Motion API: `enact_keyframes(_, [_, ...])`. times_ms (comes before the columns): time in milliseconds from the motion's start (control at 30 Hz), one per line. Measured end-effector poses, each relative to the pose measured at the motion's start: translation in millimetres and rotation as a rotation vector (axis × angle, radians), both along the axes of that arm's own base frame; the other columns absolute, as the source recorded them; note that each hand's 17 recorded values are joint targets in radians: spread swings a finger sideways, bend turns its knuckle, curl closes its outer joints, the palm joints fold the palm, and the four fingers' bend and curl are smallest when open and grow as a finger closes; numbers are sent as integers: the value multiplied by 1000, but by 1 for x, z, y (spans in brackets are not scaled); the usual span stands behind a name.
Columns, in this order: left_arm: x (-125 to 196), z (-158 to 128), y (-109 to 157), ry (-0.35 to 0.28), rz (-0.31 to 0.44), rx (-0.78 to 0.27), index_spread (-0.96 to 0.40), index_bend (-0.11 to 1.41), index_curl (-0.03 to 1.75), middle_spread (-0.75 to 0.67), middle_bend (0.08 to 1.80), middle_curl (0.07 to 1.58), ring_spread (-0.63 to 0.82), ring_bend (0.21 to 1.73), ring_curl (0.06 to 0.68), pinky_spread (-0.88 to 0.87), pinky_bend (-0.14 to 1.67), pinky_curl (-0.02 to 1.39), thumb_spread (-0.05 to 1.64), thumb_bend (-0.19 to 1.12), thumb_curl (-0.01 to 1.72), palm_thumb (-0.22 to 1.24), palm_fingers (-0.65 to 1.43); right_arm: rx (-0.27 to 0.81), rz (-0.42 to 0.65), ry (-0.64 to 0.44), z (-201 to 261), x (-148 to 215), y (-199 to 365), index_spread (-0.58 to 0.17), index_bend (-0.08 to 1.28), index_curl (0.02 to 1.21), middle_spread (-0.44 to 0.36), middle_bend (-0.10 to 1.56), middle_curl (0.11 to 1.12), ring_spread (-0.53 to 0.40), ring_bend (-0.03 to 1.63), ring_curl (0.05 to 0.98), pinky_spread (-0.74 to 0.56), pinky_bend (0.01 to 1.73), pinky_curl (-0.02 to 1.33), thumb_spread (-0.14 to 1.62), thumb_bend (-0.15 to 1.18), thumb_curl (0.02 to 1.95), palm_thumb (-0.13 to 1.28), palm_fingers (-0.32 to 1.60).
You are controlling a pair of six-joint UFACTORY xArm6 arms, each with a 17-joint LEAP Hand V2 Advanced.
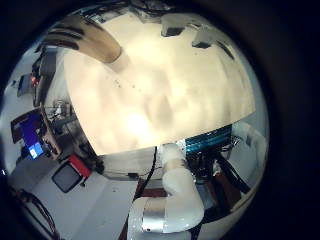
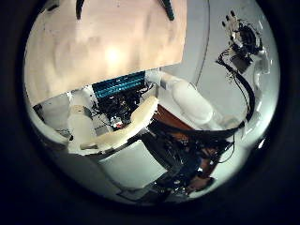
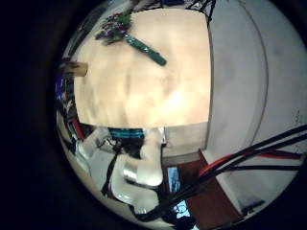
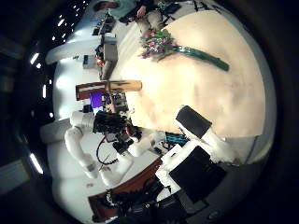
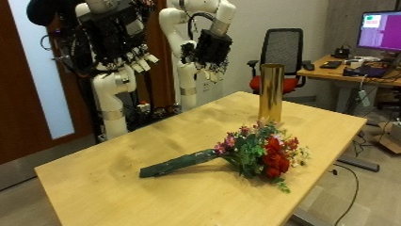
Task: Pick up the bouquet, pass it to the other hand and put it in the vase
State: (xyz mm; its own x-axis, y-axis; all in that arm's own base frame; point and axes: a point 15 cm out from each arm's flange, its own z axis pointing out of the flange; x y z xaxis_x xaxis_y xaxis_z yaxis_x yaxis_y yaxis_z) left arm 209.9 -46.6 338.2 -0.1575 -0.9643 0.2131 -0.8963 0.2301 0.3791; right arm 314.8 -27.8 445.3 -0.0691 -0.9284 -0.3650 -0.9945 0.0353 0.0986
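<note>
In the outside view a bouquet (image 5: pixel 257 153) of red, pink and purple flowers with a dark green wrapped stem lies flat on the wooden table (image 5: pixel 101 184), near its front edge. A tall golden vase (image 5: pixel 269 92) stands upright behind it. My left hand (image 5: pixel 131 58) and right hand (image 5: pixel 208 47) hang high above the table's far end, fingers relaxed, holding nothing. The bouquet also shows in the right little finger side palm view (image 3: pixel 129 34) and the right thumb side palm view (image 4: pixel 168 44), far off.
A black office chair (image 5: pixel 286 52) stands behind the table. A desk with a monitor (image 5: pixel 380 30) is at the back beside it. A dark wooden wall panel (image 5: pixel 19 94) is near my right arm.
</note>
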Motion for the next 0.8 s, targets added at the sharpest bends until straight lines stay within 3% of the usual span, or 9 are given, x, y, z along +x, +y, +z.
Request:
enact_keyframes(233, [4, 0, -2, -17, -2, -6, 28, 180, 383, 77, 256, 375, 203, 592, 83, 344, 264, 229, 921, -30, 297, 290, 423, 17, -16, 37, -25, 24, -8, -294, 157, 265, 30, 273, 341, 141, 435, 222, 305, 316, 293, 1101, -21, 367, 703, 269])
enact_keyframes(400, [10, -1, -1, -43, -20, -10, 28, 178, 383, 74, 251, 374, 203, 588, 87, 331, 262, 232, 922, -30, 295, 292, 417, 10, -83, 78, -42, 41, -12, -270, 155, 265, 54, 266, 338, 136, 443, 222, 306, 326, 293, 1101, -21, 367, 703, 270])
enact_keyframes(567, [16, 2, 0, -66, -45, -26, 28, 177, 380, 84, 246, 373, 215, 590, 92, 329, 265, 236, 929, -29, 295, 296, 414, 4, -130, 51, -64, 73, -23, -226, 144, 256, 90, 262, 339, 136, 462, 224, 311, 353, 297, 1091, -25, 368, 679, 247])
enact_keyframes(733, [26, 5, -1, -66, -62, -32, 28, 177, 380, 81, 248, 376, 211, 589, 94, 329, 264, 238, 932, -29, 294, 296, 414, 11, -160, 87, -91, 91, -29, -232, 168, 261, 95, 258, 339, 137, 465, 220, 308, 358, 295, 1090, -23, 371, 673, 245])
enact_keyframes(800, [31, 5, 0, -66, -74, -36, 28, 178, 380, 73, 249, 377, 207, 589, 95, 329, 264, 239, 932, -29, 294, 296, 413, 14, -173, 110, -102, 96, -30, -193, 150, 262, 121, 264, 342, 141, 462, 220, 306, 360, 295, 1086, -22, 370, 674, 236])
